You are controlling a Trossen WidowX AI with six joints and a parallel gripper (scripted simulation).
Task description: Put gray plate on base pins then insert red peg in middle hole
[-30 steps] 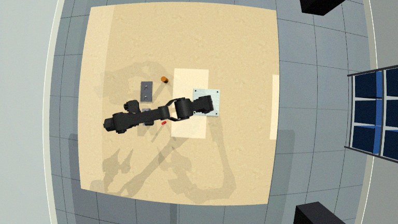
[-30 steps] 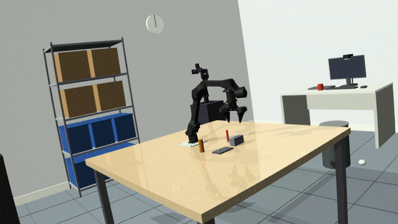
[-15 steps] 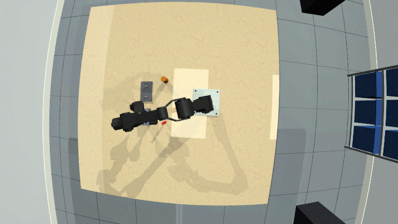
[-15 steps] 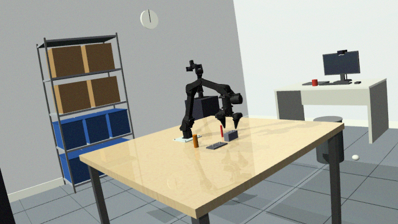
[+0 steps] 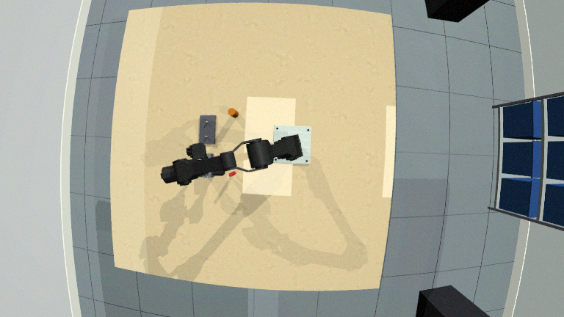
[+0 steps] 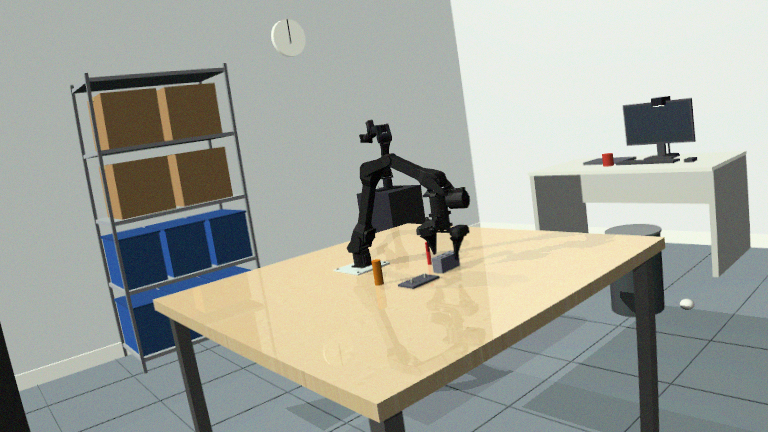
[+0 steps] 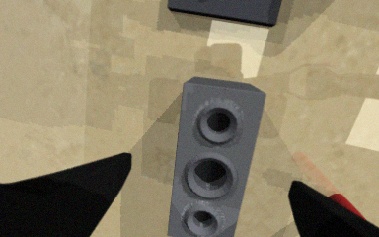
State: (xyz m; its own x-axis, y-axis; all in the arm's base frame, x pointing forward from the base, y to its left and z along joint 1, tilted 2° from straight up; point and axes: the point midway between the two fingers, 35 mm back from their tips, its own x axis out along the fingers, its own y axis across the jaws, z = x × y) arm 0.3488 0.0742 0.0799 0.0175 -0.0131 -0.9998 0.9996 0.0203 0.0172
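Note:
The gray plate (image 6: 445,263) (image 7: 251,109) is a thick block with three holes facing up. It stands on the table, apart from the base; the arm mostly hides it in the top view. My gripper (image 6: 445,255) (image 7: 208,174) is open and points down, with one finger on each side of the plate and gaps to it in the wrist view. The dark base (image 5: 203,130) (image 6: 411,284) (image 7: 247,11) lies flat, its two pins upright and bare. The red peg (image 5: 232,173) (image 6: 428,253) (image 7: 344,202) stands upright beside the plate, partly hidden behind a finger in the wrist view.
An orange cylinder (image 5: 232,111) (image 6: 377,272) stands upright near the base, on the side towards the arm's mount. The arm's pale mounting plate (image 5: 304,133) (image 6: 342,270) lies on the table (image 5: 333,68) (image 6: 294,319).

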